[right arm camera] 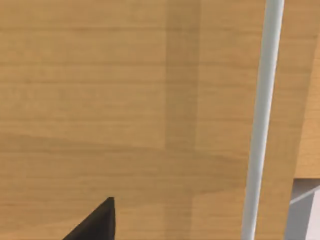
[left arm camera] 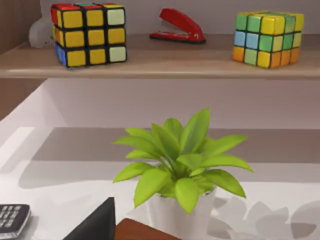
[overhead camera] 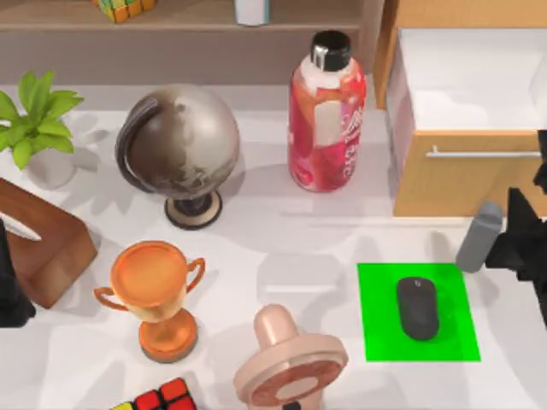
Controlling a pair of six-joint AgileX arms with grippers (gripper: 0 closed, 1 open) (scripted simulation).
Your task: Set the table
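Note:
The table (overhead camera: pixel 256 224) is a wide white desktop crowded with objects. My right gripper (overhead camera: pixel 513 243) hangs at the right edge, just in front of the wooden drawer cabinet (overhead camera: pixel 466 175). A grey upright piece is right beside it; I cannot tell whether they touch. The right wrist view looks closely at the drawer front (right arm camera: pixel 125 100) and its metal handle (right arm camera: pixel 262 120). My left gripper (overhead camera: pixel 10 295) is parked at the left edge next to a brown wooden box (overhead camera: pixel 47 243).
A globe (overhead camera: pixel 179 145), a red bottle (overhead camera: pixel 326 115) and a potted plant (overhead camera: pixel 38 120) stand at the back. Nearer are an orange trophy (overhead camera: pixel 158 295), a pink fan (overhead camera: pixel 291 363), a Rubik's cube (overhead camera: pixel 158 397) and a black mouse (overhead camera: pixel 417 307) on a green mat (overhead camera: pixel 376 329). The drawer (overhead camera: pixel 479 81) is open.

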